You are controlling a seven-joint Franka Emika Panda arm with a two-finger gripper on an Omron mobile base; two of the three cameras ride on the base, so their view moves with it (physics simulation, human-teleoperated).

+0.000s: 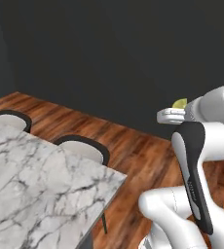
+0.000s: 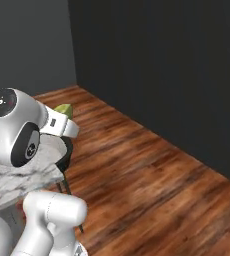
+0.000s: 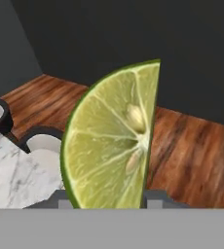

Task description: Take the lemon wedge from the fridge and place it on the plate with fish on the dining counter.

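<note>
Right now the lemon wedge (image 3: 115,141) is sitting pinched between the fingers (image 3: 60,200), rind edge curving to the left and flat cut edge standing upright on the right, two pale seeds showing in the flesh. Fingers are closing on it from both sides, only their grey tips showing at its base in the hand view. From the left base view the wedge (image 1: 180,103) is peeking yellow-green just above the gripper (image 1: 172,115), which is held up in the air over the wooden floor (image 1: 133,151), to the right of the bench. From the right base view the wedge (image 2: 64,110) is poking up behind the white wrist.

Marble-topped bench (image 1: 36,185) is lying to the left and near, white with grey veins, its corner pointing toward the arm. Two dark-rimmed stools with pale seats, one (image 1: 82,148) tucked at the far edge of the bench, another (image 1: 11,120) farther left. Dark wall (image 1: 109,58) is running across the far side of the room. Wedge is well apart from the bench top, hanging beyond its right corner.
</note>
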